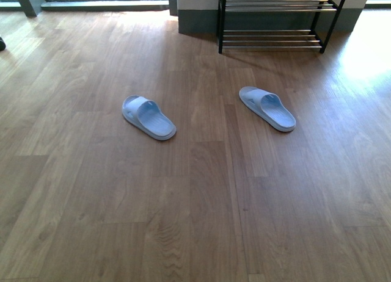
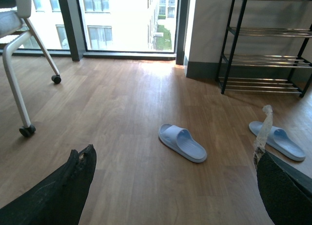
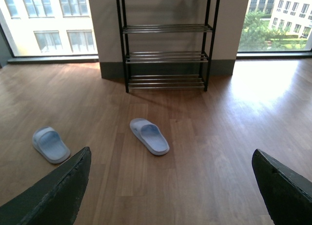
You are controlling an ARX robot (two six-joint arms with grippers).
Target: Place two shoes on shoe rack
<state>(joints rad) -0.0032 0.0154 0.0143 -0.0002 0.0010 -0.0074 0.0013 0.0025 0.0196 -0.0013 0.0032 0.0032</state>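
Note:
The two shoes are light blue slide sandals lying apart on the wooden floor, soles down: the left shoe (image 1: 148,118) (image 2: 182,142) (image 3: 50,144) and the right shoe (image 1: 267,108) (image 2: 278,140) (image 3: 149,136). Behind them, against the wall, stands the shoe rack (image 1: 272,22) (image 2: 265,59) (image 3: 165,54), a black frame with chrome rod tiers. My left gripper (image 2: 173,154) is open above the floor, short of the left shoe. My right gripper (image 3: 171,152) is open too, short of the right shoe. Both hold nothing. Neither arm shows in the front view.
A white-legged chair on castors (image 2: 19,64) stands off to the left near the floor-length windows (image 2: 126,20). A grey-skirted wall section (image 3: 102,35) backs the rack. Bare wooden floor (image 1: 201,202) stretches between me and the shoes.

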